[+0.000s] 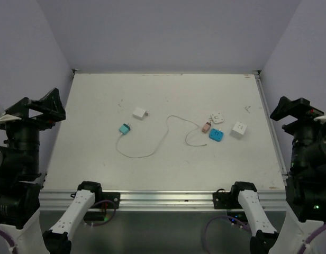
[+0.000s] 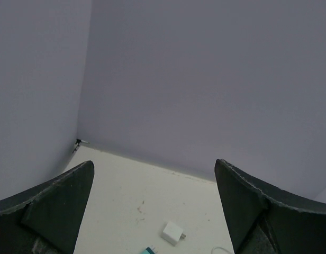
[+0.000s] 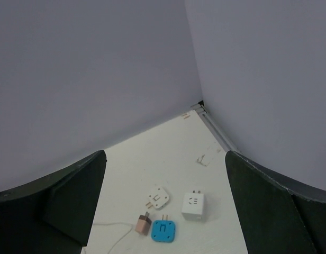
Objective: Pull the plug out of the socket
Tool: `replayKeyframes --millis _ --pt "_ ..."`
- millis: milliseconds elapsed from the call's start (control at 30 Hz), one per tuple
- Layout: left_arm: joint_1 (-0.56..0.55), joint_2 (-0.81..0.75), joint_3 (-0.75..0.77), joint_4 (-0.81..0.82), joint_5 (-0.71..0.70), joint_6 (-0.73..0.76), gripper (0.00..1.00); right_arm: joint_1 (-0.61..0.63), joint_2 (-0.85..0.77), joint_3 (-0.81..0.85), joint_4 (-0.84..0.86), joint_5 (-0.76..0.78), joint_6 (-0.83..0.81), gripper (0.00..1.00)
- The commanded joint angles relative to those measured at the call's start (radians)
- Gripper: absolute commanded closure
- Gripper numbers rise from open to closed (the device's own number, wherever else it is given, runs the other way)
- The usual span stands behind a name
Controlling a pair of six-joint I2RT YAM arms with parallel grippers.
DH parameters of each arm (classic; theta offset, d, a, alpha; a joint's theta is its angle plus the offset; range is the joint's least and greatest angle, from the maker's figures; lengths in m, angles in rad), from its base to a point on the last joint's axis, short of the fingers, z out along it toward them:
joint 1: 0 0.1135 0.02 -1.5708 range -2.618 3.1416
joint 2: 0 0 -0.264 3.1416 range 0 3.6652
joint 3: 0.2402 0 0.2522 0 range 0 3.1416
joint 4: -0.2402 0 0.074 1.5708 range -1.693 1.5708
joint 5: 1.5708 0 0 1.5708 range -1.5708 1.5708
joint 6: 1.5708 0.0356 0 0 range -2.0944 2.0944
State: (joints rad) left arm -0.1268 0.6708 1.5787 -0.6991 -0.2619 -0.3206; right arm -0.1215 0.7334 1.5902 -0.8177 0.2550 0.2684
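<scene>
A thin white cable (image 1: 164, 135) runs across the table from a teal charger (image 1: 124, 128) to a pink charger (image 1: 206, 127). The pink charger lies beside a blue adapter (image 1: 216, 136), touching or nearly so. In the right wrist view the pink charger (image 3: 143, 224) and blue adapter (image 3: 163, 231) lie side by side with bare prongs. My left gripper (image 1: 46, 108) is raised off the table's left edge and is open and empty (image 2: 154, 161). My right gripper (image 1: 290, 108) is raised off the right edge and is open and empty (image 3: 165, 152).
A white charger (image 1: 139, 112) lies behind the teal one and also shows in the left wrist view (image 2: 173, 233). A flat white adapter (image 1: 217, 117) and a white cube adapter (image 1: 239, 128) lie near the blue one. Walls stand on three sides of the table (image 1: 99, 174).
</scene>
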Motion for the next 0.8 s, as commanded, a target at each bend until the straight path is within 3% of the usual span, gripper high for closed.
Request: replayKeyframes --millis 0,200,400,767 --pt "-0.004 0.030 0.116 -0.030 -0.071 0.061 0.00 0.051 -0.053 0.057 -0.081 0.105 -0.054 0.01" --pt "-0.013 0.026 0.199 -0.048 -0.123 0.066 0.00 0.144 -0.172 0.062 -0.008 0.158 -0.113 0.01" --pt "-0.020 0.006 0.162 -0.057 -0.163 0.071 0.00 0.186 -0.293 -0.053 0.144 0.167 -0.159 0.01" --pt "-0.036 0.001 0.110 -0.050 -0.158 0.063 0.01 0.194 -0.344 -0.145 0.232 0.124 -0.178 0.01"
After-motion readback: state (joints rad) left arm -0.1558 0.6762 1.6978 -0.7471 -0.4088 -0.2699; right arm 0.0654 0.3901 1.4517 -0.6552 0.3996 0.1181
